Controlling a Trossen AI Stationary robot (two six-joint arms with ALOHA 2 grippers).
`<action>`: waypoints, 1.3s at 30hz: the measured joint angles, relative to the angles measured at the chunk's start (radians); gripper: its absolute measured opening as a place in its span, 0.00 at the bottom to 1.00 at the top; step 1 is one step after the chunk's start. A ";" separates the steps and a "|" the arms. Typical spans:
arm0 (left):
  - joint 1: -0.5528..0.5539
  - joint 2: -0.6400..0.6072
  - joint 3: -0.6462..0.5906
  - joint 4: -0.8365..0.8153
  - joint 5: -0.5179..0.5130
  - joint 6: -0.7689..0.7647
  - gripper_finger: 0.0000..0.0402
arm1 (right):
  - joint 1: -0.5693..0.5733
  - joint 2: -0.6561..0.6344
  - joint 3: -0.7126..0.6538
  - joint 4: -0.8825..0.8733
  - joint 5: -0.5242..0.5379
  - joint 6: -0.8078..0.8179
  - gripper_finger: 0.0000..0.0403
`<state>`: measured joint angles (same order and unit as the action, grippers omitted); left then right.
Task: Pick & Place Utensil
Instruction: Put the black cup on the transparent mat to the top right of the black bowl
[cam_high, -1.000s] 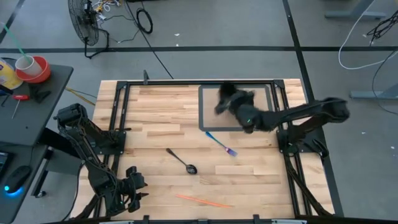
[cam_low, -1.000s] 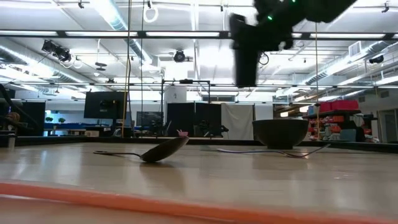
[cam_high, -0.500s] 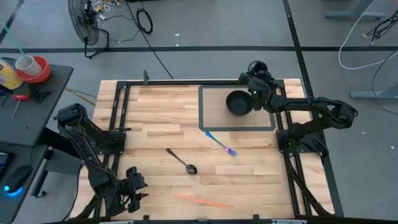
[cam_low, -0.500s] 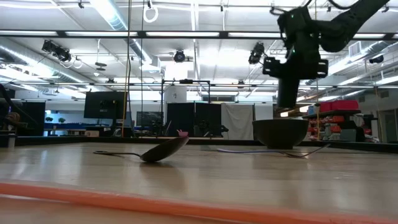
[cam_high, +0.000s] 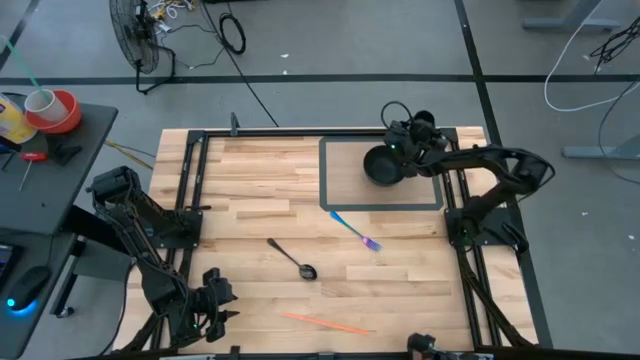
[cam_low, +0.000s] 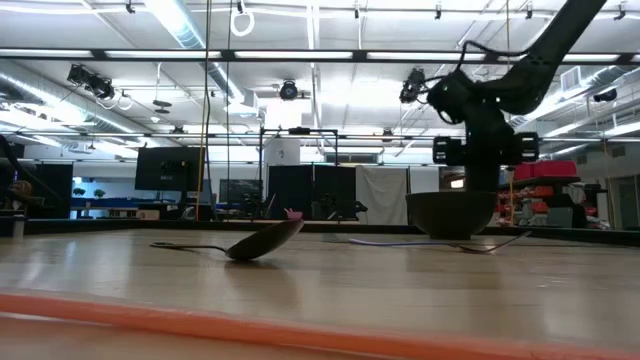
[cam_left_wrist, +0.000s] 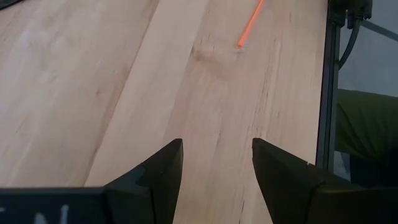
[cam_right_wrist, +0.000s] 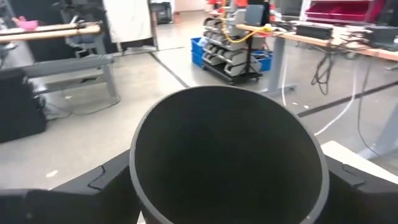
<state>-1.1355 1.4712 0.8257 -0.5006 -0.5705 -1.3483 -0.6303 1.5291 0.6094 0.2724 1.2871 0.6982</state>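
Observation:
A black spoon (cam_high: 293, 259) lies on the wood at mid-table, and in the low view the spoon (cam_low: 262, 240) rests on its bowl end. A blue utensil (cam_high: 356, 231) lies to its right, just near of the mat. An orange stick (cam_high: 325, 322) lies by the near edge. A dark bowl (cam_high: 380, 166) stands upright on the mat, and it shows too in the low view (cam_low: 450, 213). My right gripper (cam_high: 405, 153) is open at the bowl's far right side, and a dark cup fills the space between its fingers. My left gripper (cam_high: 215, 305) waits open at the near left corner. My right gripper (cam_low: 478, 185) is above the bowl's far right rim, one finger (cam_right_wrist: 99, 180) on each side of the cup. The fingers are clear of the bowl. The bowl stands on the mat.
A mat with a dark outline (cam_high: 330, 195) covers the far right part of the table. Black frame rails (cam_high: 190, 190) run along the left and right sides. My left gripper (cam_left_wrist: 214, 162) looks over bare wood toward the orange stick's end (cam_left_wrist: 250, 23).
My right gripper has swung fast from high above the mat's left part toward the table's far right edge. It has then come down to the bowl's far right side. The bowl and the utensils have stayed where they were.

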 joint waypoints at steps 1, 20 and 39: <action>0.000 0.000 0.000 -0.003 0.000 0.000 0.49 | -0.007 0.013 0.000 0.001 0.005 0.017 0.81; 0.000 0.000 0.000 -0.054 -0.010 -0.032 0.49 | -0.055 0.056 0.000 -0.029 -0.100 0.023 0.81; -0.001 0.000 0.000 -0.043 -0.008 -0.032 0.49 | -0.002 0.056 -0.029 -0.282 -0.049 0.352 0.81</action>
<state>-1.1362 1.4712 0.8253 -0.5434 -0.5789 -1.3808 -0.6327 1.5848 0.5801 -0.0095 1.2385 1.0506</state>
